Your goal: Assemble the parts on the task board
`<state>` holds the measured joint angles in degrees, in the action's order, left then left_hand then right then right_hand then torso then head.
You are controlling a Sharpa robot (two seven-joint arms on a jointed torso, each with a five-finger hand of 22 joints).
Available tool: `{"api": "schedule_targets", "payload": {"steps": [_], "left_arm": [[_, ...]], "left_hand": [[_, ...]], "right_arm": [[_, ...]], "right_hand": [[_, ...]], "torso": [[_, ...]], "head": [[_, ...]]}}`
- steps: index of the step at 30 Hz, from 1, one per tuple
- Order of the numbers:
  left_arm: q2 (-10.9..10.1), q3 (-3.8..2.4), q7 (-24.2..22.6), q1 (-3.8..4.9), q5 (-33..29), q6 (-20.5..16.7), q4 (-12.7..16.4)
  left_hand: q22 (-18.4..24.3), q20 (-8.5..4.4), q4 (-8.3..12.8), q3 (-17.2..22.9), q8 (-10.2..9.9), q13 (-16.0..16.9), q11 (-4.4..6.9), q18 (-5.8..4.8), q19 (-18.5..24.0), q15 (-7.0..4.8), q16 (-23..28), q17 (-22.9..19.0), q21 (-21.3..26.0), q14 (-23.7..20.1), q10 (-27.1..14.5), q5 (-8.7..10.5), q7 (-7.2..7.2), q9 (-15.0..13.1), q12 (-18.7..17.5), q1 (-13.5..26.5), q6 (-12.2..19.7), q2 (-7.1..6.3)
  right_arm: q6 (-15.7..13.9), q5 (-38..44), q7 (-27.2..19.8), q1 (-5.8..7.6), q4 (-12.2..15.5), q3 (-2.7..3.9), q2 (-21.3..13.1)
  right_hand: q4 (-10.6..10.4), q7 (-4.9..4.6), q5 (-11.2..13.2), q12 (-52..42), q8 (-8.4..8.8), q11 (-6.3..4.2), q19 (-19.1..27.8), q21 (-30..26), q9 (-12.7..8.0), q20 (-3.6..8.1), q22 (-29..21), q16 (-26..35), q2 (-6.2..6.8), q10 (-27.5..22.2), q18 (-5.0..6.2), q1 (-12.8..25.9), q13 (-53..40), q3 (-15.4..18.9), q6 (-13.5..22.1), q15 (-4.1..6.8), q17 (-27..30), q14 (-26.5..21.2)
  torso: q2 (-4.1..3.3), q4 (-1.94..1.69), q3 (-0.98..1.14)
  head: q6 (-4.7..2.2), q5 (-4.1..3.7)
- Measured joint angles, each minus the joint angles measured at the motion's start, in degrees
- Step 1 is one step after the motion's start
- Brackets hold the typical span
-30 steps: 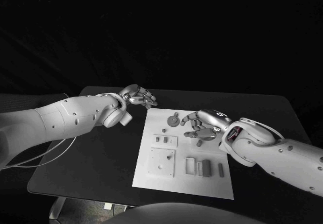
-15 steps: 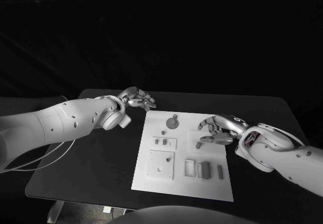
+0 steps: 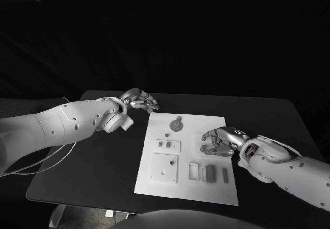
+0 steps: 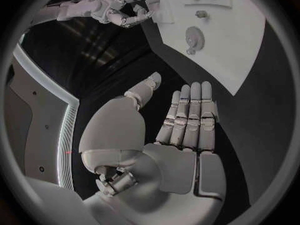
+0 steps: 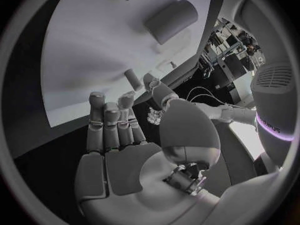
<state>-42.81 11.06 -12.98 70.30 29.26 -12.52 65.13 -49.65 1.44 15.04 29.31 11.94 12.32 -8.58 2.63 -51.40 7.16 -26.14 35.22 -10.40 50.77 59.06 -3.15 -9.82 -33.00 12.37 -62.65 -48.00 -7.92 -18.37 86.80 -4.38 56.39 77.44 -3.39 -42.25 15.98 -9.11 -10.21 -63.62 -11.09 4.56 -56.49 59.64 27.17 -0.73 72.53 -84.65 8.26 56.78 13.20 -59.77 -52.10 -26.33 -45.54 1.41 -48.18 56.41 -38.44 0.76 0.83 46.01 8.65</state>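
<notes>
Left hand (image 3: 139,100) off the board's (image 3: 185,191) far left corner, fingers loosely apart, empty. Right hand (image 3: 221,141) over board's right side, fingers curled; pinching nothing.

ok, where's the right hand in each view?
Head view: right hand over the task board's right side.
Left wrist view: right hand in the distance, at the board's edge.
Right wrist view: right hand in the circle's middle, fingers toward the board.
Shared landmark: the white task board.

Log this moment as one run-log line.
left hand: open, off task board's far-left corner | right hand: over board's right side, empty
</notes>
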Motion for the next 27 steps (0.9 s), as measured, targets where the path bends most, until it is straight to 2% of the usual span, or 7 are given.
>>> {"api": "schedule_targets", "payload": {"steps": [4, 5, 11, 15, 18, 20, 27], "left_arm": [[0.00, 0.00, 0.00, -0.02, 0.00, 0.00, -0.03], [0.00, 0.00, 0.00, -0.02, 0.00, 0.00, -0.03], [0.03, 0.00, 0.00, -0.02, 0.00, 0.01, -0.03], [-0.05, 0.00, 0.00, -0.01, 0.00, 0.01, -0.02], [-0.10, 0.00, 0.01, -0.01, 0.00, 0.01, -0.01], [-0.12, 0.00, 0.02, -0.01, 0.00, 0.01, 0.00], [-0.16, 0.01, 0.05, -0.01, -0.01, 0.01, 0.01]], "left_hand": [[0.00, 0.20, 0.00, 0.00, 0.00, 0.00, 0.00, 0.01, 0.21, 0.00, 0.00, 0.00, 0.00, 0.00, 0.00, 0.00, 0.00, 0.00, 0.00, 0.00, 0.00, 0.00], [0.00, 0.21, 0.00, 0.00, 0.00, 0.00, 0.00, 0.01, 0.21, 0.00, 0.00, -0.01, 0.00, 0.00, 0.00, 0.00, 0.00, 0.00, 0.00, 0.00, 0.00, 0.00], [0.00, 0.21, 0.00, 0.00, 0.00, 0.00, 0.00, 0.01, 0.21, 0.00, 0.00, 0.05, 0.00, 0.00, 0.00, 0.00, 0.00, 0.00, -0.21, 0.00, 0.00, 0.00], [0.00, 0.20, 0.00, 0.00, 0.00, 0.00, 0.00, 0.01, 0.21, 0.00, 0.00, 0.05, 0.00, 0.00, 0.00, 0.00, 0.00, -0.01, -0.21, 0.00, 0.00, 0.00], [0.00, 0.21, 0.00, 0.00, 0.00, 0.01, 0.00, 0.01, 0.21, 0.00, 0.00, 0.05, 0.00, 0.00, 0.00, 0.00, 0.00, -0.01, -0.21, 0.00, 0.00, 0.00], [0.00, 0.21, 0.00, 0.00, 0.00, -0.05, 0.00, 0.00, 0.21, 0.00, 0.00, 0.11, 0.00, 0.00, 0.00, 0.00, 0.00, -0.01, -0.21, 0.00, 0.00, 0.00], [0.00, 0.20, 0.00, 0.00, 0.00, -0.05, 0.00, 0.01, 0.21, 0.00, 0.00, 0.11, 0.00, 0.00, 0.00, 0.00, 0.00, 0.04, -0.21, 0.00, 0.00, 0.00]], "right_arm": [[-0.05, 0.23, -0.02, -0.10, -0.38, -0.01, 0.60], [-0.06, 0.27, -0.03, -0.12, -0.48, -0.03, 0.72], [-0.06, 0.41, -0.06, -0.24, -1.01, -0.22, 1.13], [-0.07, 0.46, -0.11, -0.34, -1.39, -0.33, 1.24], [-0.06, 0.47, -0.14, -0.36, -1.60, -0.42, 1.24], [0.00, 0.48, -0.15, -0.36, -1.63, -0.50, 1.18], [0.25, 0.48, -0.18, -0.38, -1.58, -0.70, 1.13]], "right_hand": [[0.15, 0.04, 0.00, 2.30, -0.37, 0.02, 0.01, -0.21, -0.10, -0.01, -0.08, 1.12, -1.27, 0.02, -0.04, -1.27, 2.11, 0.14, 0.13, -0.01, 0.97, 0.00], [0.15, -0.02, 0.00, 2.44, -0.37, 0.01, 0.02, -0.21, -0.10, -0.01, -0.12, 1.28, -1.37, 0.03, -0.35, -1.37, 2.31, 0.14, 0.20, -0.01, 1.08, 0.00], [0.33, -0.39, 0.00, 2.96, -1.20, -0.40, 0.20, -0.21, -0.10, -0.20, -0.15, 1.52, -2.49, 0.46, -0.37, -3.40, 3.07, 0.28, -0.15, 0.28, 1.47, 0.32], [0.41, -0.42, 0.00, 5.07, -2.23, -0.82, 0.26, -0.44, 0.02, -0.26, -0.37, 2.58, -2.99, 0.26, -0.37, -5.25, 4.47, -1.65, -0.33, 0.50, 2.46, 0.13], [0.37, 0.20, 0.00, 10.37, -3.13, -1.37, 0.41, -0.75, 0.34, -0.41, -0.62, 4.60, -2.99, 0.10, -0.38, -5.25, 8.07, -3.67, -1.97, 1.18, 4.06, 0.54], [0.47, 0.31, 0.00, 18.53, -3.61, -1.44, 0.30, -0.63, 0.56, -0.44, -0.55, 4.68, -2.99, 0.43, -0.38, -5.25, 13.92, -4.63, -3.01, 1.36, 4.48, 1.32], [0.62, 0.15, 0.00, 30.66, -4.01, -1.36, -1.54, 0.55, 0.86, 0.67, -0.26, 4.34, -2.99, 5.30, -0.37, -5.25, 21.46, -4.76, -4.39, 1.37, 5.31, 3.81]], "torso": [[-0.01, -0.02, -0.03], [-0.01, -0.02, -0.04], [0.00, -0.02, -0.10], [0.01, -0.02, -0.10], [0.03, -0.02, -0.13], [0.03, -0.02, -0.14], [0.03, 0.01, -0.13]], "head": [[0.04, -0.03], [0.06, -0.03], [0.13, -0.07], [0.24, -0.06], [0.29, -0.01], [0.35, 0.01], [0.60, 0.03]]}}
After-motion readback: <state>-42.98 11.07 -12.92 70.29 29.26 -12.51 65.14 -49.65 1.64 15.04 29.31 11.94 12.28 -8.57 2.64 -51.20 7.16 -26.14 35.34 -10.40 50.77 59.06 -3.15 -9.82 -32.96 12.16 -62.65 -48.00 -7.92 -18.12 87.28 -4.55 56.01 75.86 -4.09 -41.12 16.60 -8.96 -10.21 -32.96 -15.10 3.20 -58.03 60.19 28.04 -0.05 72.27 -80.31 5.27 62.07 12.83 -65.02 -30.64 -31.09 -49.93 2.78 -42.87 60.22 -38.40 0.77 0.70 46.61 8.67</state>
